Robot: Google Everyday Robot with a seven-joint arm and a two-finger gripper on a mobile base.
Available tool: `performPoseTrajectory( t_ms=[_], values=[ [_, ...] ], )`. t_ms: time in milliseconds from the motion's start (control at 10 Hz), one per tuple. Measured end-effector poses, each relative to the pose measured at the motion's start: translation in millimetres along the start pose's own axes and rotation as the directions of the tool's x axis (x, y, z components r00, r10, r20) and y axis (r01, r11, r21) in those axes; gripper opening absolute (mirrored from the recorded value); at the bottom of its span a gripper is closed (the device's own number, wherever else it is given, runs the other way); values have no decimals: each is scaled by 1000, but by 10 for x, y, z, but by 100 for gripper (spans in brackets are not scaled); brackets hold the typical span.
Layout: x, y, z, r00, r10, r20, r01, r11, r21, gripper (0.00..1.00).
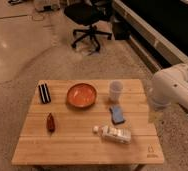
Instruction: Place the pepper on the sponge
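The pepper (50,122), small and dark red, lies on the left part of the wooden table (72,147). Right of centre on the same table, the flat blue sponge (117,114) rests apart from it. My white arm (174,87) comes in from the right, and the gripper (153,115) hangs at its lower end, just off the table's right edge. It is beside the sponge and far from the pepper. Nothing shows in it.
An orange bowl (81,94) sits at the back centre, with a black striped block (44,93) to its left and a pale cup (116,90) to its right. A plastic bottle (114,133) lies in front of the sponge. An office chair (89,17) stands behind the table.
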Motion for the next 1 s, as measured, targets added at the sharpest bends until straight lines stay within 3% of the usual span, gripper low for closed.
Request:
performPoseTrajectory(
  t_ms=[100, 300, 500, 600, 800, 1000],
  values=[
    [-289, -18, 15, 998, -64, 21, 64, 998, -1, 65],
    [-889, -51, 58, 981, -182, 71, 182, 983, 8, 65],
    [-1516, -95, 144, 946, -299, 127, 299, 954, 23, 65],
    [-1863, -113, 210, 917, -366, 161, 365, 930, 32, 65],
    [-2320, -124, 301, 862, -460, 210, 461, 886, 47, 65],
    [-2813, -127, 405, 765, -592, 253, 590, 802, 91, 65]
  ],
)
